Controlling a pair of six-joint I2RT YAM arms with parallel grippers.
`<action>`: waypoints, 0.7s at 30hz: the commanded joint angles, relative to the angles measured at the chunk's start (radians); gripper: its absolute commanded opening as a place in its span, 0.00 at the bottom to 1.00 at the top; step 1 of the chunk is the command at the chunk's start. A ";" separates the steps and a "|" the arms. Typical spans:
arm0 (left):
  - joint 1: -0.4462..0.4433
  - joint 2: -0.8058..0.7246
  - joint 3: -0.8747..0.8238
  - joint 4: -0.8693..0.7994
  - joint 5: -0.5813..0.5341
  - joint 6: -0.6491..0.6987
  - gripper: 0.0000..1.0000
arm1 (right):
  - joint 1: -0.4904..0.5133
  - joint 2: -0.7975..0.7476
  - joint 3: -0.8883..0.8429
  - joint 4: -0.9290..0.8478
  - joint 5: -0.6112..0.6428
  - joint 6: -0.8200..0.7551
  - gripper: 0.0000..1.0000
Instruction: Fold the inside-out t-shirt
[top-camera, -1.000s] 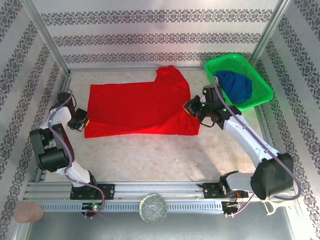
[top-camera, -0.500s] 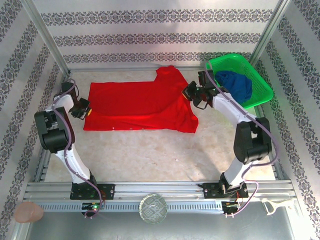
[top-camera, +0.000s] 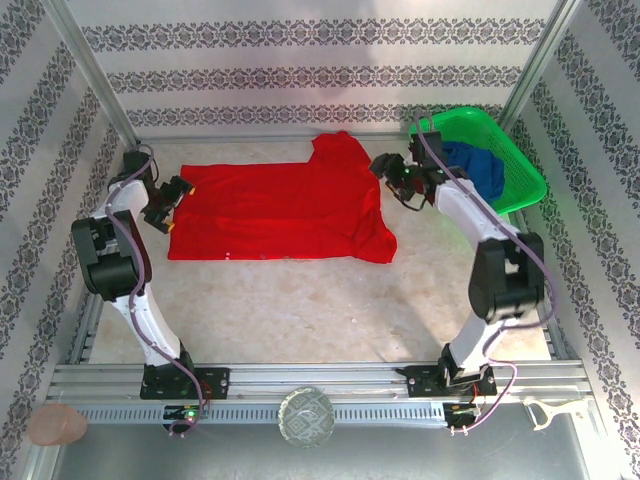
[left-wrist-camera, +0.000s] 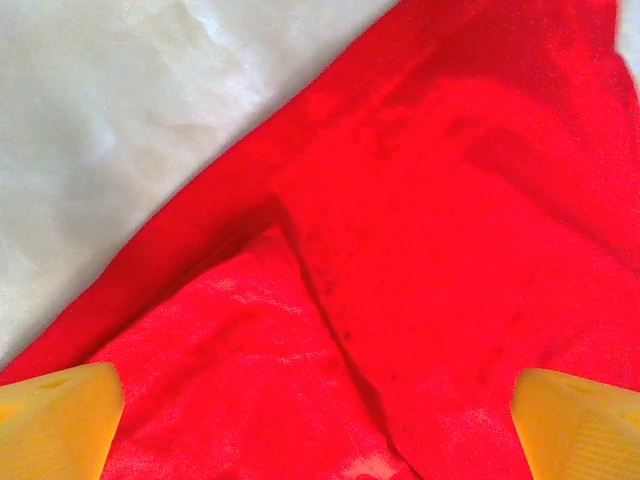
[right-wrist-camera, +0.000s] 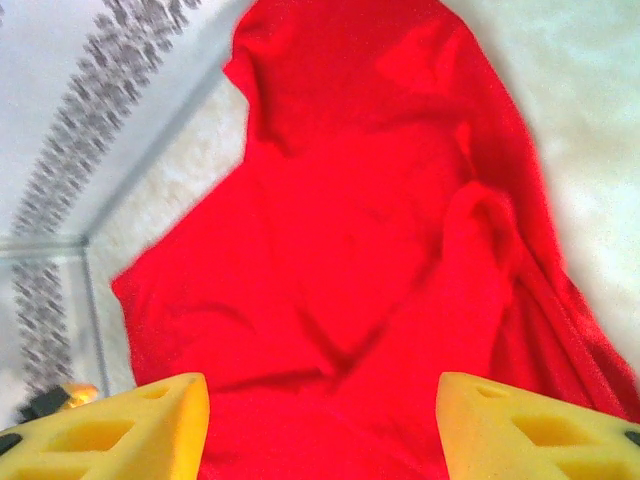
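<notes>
A: Checking the fold in hand: red t-shirt (top-camera: 280, 210) lying on the counter (top-camera: 300, 310), long way running left to right, one sleeve poking toward the back wall, the near right corner rumpled and doubled over.

B: Agreed. Left hand (top-camera: 176, 192) poised at the shirt's left edge, fingers (left-wrist-camera: 60, 415) spread wide above the cloth, nothing pinched. Right hand (top-camera: 382, 166) at the opposite end by the sleeve, fingers (right-wrist-camera: 130, 425) likewise apart, gripping nothing.

A: Probably between grips, then, with another fold to come. Best way to go about it?

B: Choosing matching spots first. Seen from the left wrist, a layer edge running under the fingers. Better to pinch both layers together there, never the top one alone.

A: And on the right?

B: Flattening or gathering in that bunched corner before lifting. Otherwise, pressing the wrinkle into the fold. Then closing both hands at the same depth, raising the cloth only enough to clear the counter, and carrying both sides across at one pace.

A: Anything likely to go wrong?

B: Dragging the lower layer along and skewing the edges. Also worth keeping the right arm off the green basket (top-camera: 522, 172), close beside it, with the dark blue garment (top-camera: 480, 175) inside.

A: Any sign of the neck tag?

B: Too small to make out. Safer to line up hems and side edges, then set the cloth down before letting go.
</notes>
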 joint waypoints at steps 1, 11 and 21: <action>-0.012 -0.130 -0.047 -0.023 0.050 0.053 1.00 | 0.003 -0.128 -0.143 -0.123 0.048 -0.108 0.61; -0.119 -0.184 -0.223 0.048 0.180 0.035 0.99 | 0.038 -0.177 -0.369 -0.106 0.069 -0.183 0.59; -0.156 -0.106 -0.207 0.045 0.165 0.068 1.00 | 0.108 -0.040 -0.334 -0.102 0.138 -0.185 0.54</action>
